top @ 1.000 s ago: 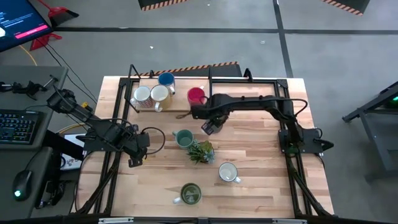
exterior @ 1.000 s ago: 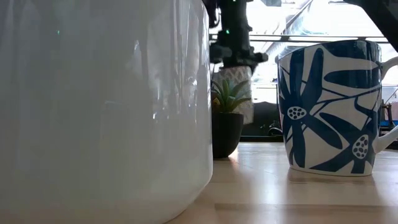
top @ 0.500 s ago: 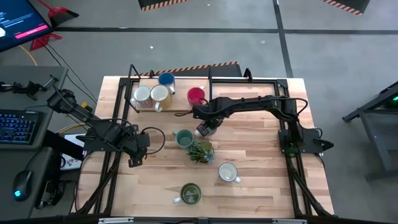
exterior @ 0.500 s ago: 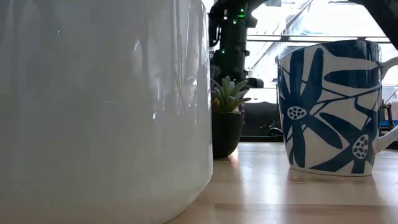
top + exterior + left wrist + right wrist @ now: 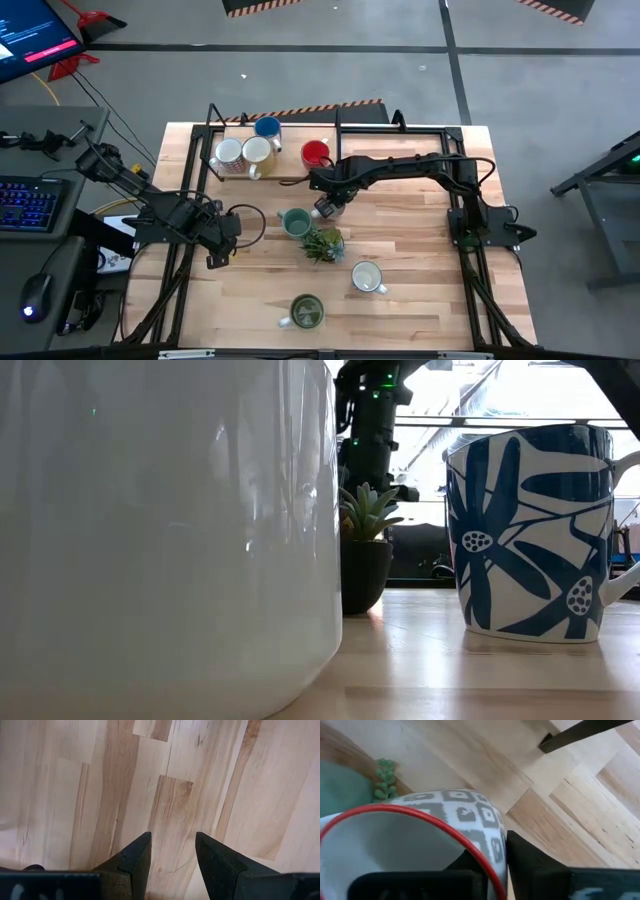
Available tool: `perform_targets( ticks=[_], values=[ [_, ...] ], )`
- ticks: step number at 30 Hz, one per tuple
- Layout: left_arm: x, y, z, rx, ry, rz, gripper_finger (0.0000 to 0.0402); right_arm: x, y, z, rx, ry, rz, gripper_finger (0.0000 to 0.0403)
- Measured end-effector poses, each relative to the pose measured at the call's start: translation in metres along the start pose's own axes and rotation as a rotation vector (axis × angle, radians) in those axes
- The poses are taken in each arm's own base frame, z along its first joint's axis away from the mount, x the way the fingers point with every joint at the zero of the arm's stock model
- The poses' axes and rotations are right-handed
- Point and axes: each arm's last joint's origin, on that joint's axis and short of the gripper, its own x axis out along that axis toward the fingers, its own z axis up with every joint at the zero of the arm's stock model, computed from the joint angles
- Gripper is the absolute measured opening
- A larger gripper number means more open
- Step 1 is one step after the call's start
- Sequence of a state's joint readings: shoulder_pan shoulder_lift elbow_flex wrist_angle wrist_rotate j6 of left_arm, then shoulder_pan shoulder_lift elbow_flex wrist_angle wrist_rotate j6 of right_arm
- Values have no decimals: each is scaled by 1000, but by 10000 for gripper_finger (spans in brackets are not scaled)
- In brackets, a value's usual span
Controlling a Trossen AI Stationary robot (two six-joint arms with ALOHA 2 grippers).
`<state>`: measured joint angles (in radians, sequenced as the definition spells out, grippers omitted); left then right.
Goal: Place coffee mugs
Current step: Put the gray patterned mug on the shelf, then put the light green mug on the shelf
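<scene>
My right fingers (image 5: 492,865) pinch the red-rimmed patterned mug's (image 5: 420,840) wall, so I'd ease it flat onto the surface (image 5: 420,230) before letting go, left fingers (image 5: 172,855) idle part open.

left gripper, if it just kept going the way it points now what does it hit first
Most likely the bare table. The left gripper hangs open, its wrist view filled with wood planks and nothing else between or beyond the fingers. How far off the wood lies can't be judged.
</scene>
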<state>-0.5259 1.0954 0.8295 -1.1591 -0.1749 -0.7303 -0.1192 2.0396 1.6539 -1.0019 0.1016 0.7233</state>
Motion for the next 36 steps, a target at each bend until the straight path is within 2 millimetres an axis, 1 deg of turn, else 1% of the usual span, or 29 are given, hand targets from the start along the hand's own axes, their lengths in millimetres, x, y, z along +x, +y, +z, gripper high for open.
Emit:
perform_targets(
  ticks=[8,18,22,26,29,36],
  values=[
    [0,0,0,0,0,0,145,0,-1,1,-17,-34,-36,90],
    [0,0,0,1,0,0,145,-2,-1,1,-18,-17,-33,136],
    [0,0,0,1,0,0,145,-20,0,6,-45,-25,-46,150],
    [0,0,0,1,1,1,145,-47,1,11,-53,-25,-57,156],
    [0,0,0,1,0,1,145,-63,2,11,-59,3,-46,156],
    [0,0,0,0,-5,6,145,-97,13,7,-90,-23,-7,156]
  ],
)
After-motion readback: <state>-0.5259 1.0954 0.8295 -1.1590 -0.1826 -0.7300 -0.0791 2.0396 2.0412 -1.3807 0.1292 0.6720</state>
